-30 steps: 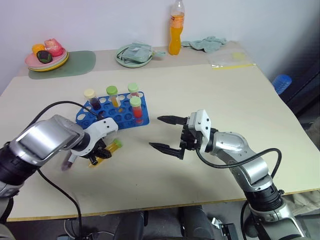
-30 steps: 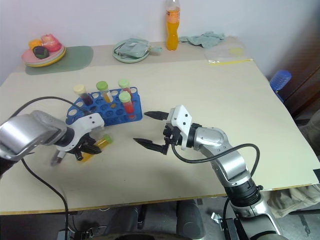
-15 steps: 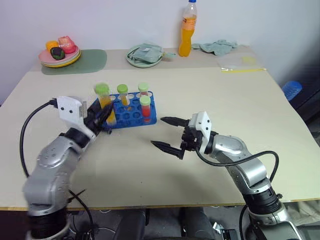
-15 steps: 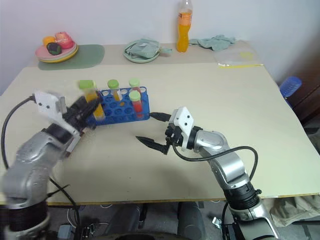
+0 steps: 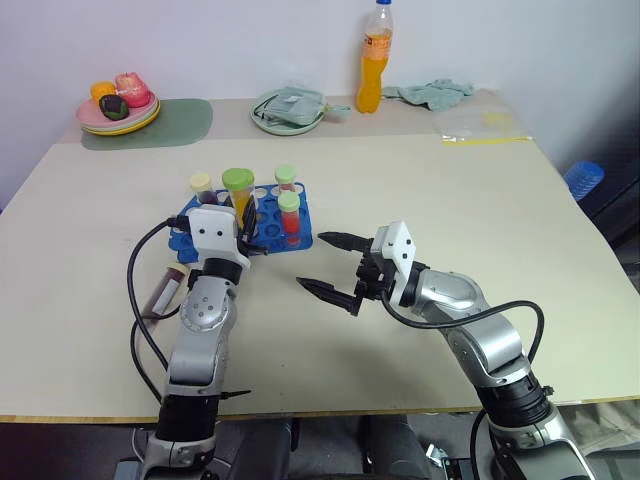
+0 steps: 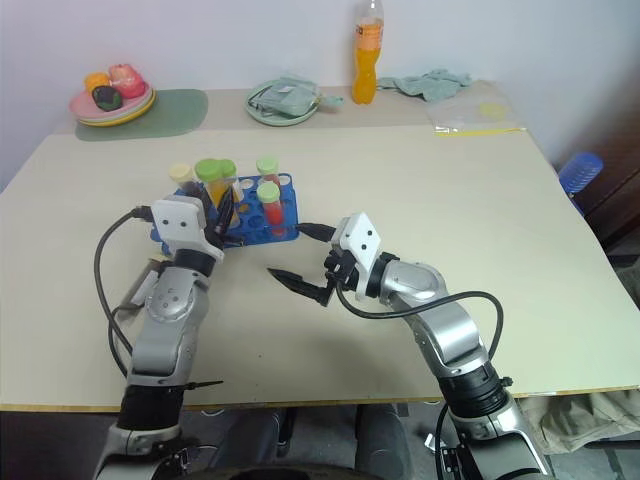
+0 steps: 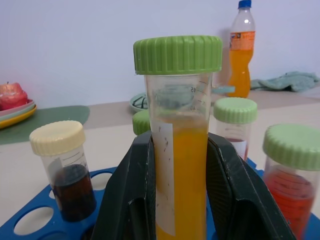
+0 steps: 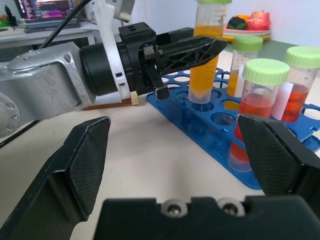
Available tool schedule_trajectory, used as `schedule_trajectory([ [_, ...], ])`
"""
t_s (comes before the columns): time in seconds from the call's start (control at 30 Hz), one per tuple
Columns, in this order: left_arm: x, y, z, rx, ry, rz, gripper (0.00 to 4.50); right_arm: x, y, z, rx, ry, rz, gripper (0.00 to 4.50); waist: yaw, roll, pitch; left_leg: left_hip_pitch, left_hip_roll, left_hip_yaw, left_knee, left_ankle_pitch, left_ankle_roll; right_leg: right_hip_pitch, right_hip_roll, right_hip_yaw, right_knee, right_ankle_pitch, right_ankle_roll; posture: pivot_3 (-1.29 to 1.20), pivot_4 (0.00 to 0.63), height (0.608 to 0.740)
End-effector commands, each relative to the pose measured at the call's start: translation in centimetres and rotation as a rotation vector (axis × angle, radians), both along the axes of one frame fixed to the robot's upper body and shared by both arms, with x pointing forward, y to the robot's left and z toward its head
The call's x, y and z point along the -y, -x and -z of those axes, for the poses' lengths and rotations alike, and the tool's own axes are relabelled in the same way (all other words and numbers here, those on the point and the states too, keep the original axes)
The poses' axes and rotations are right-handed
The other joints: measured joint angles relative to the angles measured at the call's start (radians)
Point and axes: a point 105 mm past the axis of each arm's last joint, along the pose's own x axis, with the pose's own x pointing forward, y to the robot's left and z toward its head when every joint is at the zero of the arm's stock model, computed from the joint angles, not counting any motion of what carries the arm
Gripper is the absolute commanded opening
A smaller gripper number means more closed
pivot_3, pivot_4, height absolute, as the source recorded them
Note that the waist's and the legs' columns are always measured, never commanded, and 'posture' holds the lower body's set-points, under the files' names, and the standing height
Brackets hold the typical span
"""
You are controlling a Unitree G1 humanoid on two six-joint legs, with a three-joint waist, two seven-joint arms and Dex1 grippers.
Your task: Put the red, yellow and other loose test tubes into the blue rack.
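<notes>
Rack, bright blue, sits on the pale desk left of centre, holding several capped tubes: a cream-capped dark tube and green-capped red tubes. Left gripper is at the rack's near edge, its fingers clenched on a yellow tube with green cap, held upright with its base just above or in a hole; which, cannot tell. A loose dark-red tube lies on the desk left of the left arm. Right gripper hovers right of the rack, fingers spread wide, grasping nothing. Far edge: orange bottle, green plate, fruit plate.
</notes>
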Motion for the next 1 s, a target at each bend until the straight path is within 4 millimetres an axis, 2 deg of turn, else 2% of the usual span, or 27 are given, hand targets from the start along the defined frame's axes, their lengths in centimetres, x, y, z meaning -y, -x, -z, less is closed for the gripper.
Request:
schedule_trajectory([
  [0.03, 0.6, -0.5, -0.6, 0.024, -0.006, 0.009, 0.80, 0.1, 0.2, -1.2, 0.041, -0.036, 0.014, 4.50, 0.000, 0.000, 0.000, 0.000, 0.000, 0.000, 0.000, 0.000, 0.000, 0.000, 0.000, 0.000, 0.000, 0.000, 0.000, 0.00, 0.150, 0.740],
  [0.27, 1.6, -0.7, 0.0, -0.010, -0.060, 0.028, 0.80, 0.0, 0.3, -1.1, 0.034, -0.048, 0.025, 4.50, -0.003, 0.000, 0.000, 0.000, 0.000, 0.000, 0.000, 0.000, 0.000, 0.000, 0.000, 0.000, 0.000, 0.000, 0.000, 0.00, 0.150, 0.740],
  [0.6, 0.4, -0.5, 0.4, -0.033, -0.095, -0.055, 0.80, -0.2, 0.2, -1.1, 0.028, -0.053, 0.017, 4.50, -0.003, 0.000, 0.000, 0.000, 0.000, 0.000, 0.000, 0.000, 0.000, 0.000, 0.000, 0.000, 0.000, 0.000, 0.000, 0.00, 0.150, 0.740],
  [1.0, 0.2, -0.3, 0.5, -0.056, -0.077, -0.051, 0.80, -0.6, 0.3, -1.0, 0.018, -0.063, 0.007, 4.50, -0.004, 0.000, 0.000, 0.000, 0.000, -0.001, 0.000, 0.000, 0.000, 0.000, 0.000, 0.000, 0.000, 0.000, 0.000, 0.00, 0.150, 0.740],
])
